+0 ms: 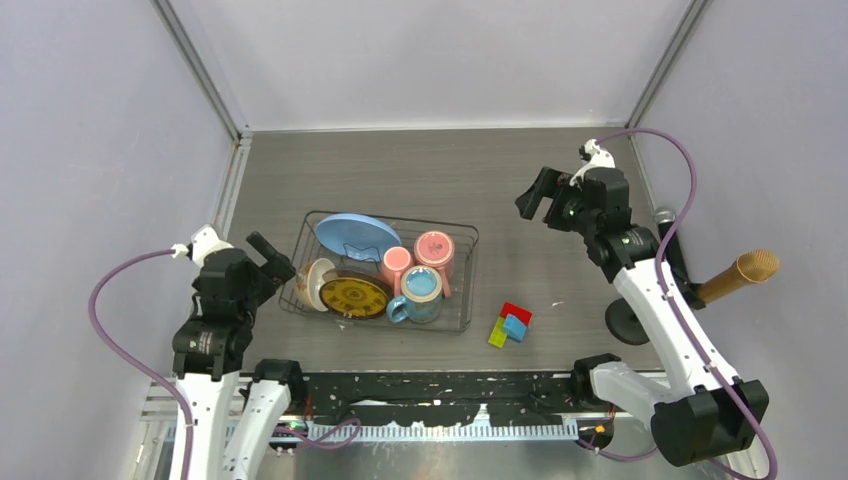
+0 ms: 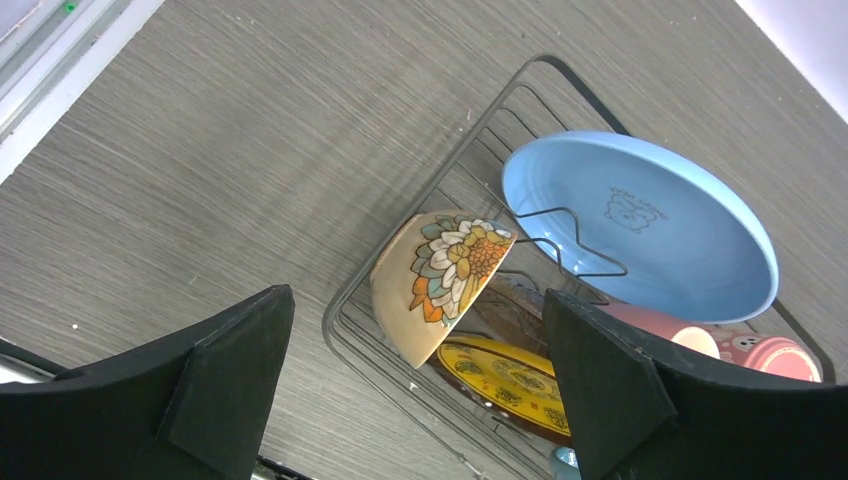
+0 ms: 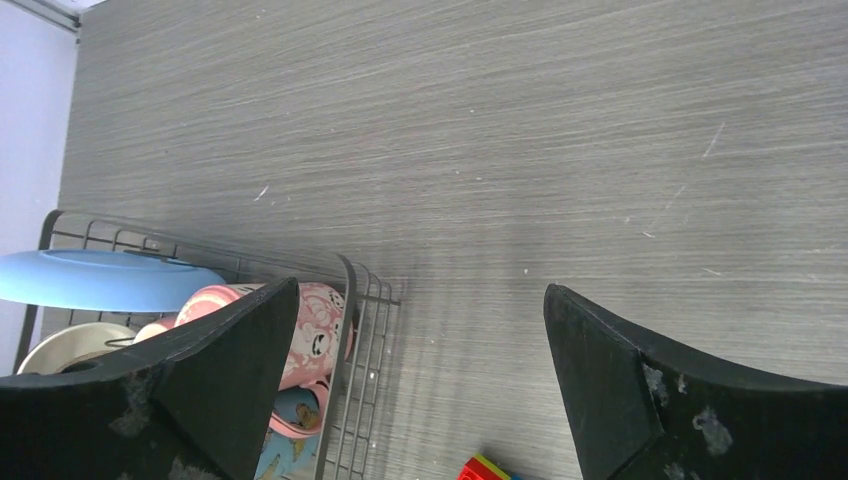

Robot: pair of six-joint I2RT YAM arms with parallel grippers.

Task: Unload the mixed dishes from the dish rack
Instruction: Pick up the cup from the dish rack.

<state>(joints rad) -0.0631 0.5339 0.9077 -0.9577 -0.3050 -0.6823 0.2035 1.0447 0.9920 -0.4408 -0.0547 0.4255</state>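
You had both pairs of fingers spread wide and holding nothing: the left gripper (image 1: pixel 272 257) sat at the lower left of the top view, just beside the rack's (image 1: pixel 472 270) left end, and the right gripper (image 1: pixel 530 195) hung at the upper right, well apart from it. The rack stood mid-frame with every dish inside: blue plate (image 1: pixel 357 236) toward the top, bowl (image 1: pixel 315 283) on edge at the left, yellow plate (image 1: pixel 355 297) at the bottom, and salmon mug (image 1: pixel 396 264), pink mug (image 1: pixel 435 250) and blue mug (image 1: pixel 420 292) on the right. The blocks (image 1: pixel 512 324) lay just right of the rack
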